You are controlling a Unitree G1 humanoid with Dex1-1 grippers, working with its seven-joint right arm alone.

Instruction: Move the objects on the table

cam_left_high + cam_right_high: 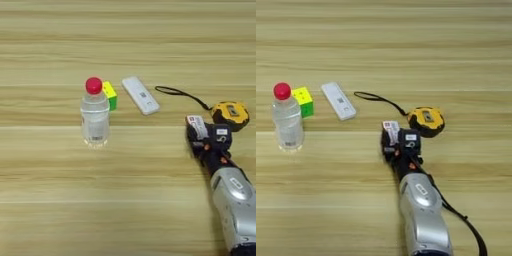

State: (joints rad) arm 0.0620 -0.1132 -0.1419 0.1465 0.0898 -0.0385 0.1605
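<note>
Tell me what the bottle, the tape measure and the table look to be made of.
Bottle: clear plastic, seemingly, see-through walls, with a glossy red cap.
Tape measure: a hard yellow and black case, likely plastic, with a thin black strap, perhaps cord.
Table: light-tan wood or wood-look laminate, showing horizontal grain lines and a dull sheen.

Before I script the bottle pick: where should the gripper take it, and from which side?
Grip the bottle across its clear body below the red cap, coming level from the right, the arm's side. It stands upright; the puzzle cube sits close behind it, so avoid the far side.
</note>
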